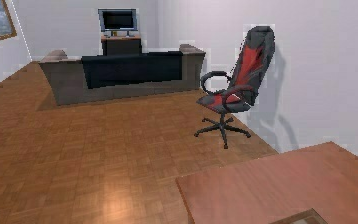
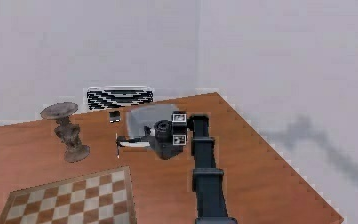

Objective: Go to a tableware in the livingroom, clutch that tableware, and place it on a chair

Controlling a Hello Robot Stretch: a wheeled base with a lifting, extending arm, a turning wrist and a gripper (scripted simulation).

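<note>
Polished wood parquet is seen across the floor (image 1: 87, 150), with a sheen caught at lower centre. Matt black and red padding is shown on the office chair (image 1: 237, 80). Smooth reddish wood is given to the table (image 2: 267, 170), pale matt wood to the chequered board (image 2: 77, 200), and a dull, stone-like grey to the goblet-shaped piece (image 2: 67, 130) at left.

The office chair (image 1: 237, 80) is upholstered in black with red panels. The board (image 2: 77, 200) is checkered in brown and cream. A black-and-white zigzag is borne by the flat item (image 2: 120, 97); the table (image 2: 262, 170) is coloured reddish-brown.
</note>
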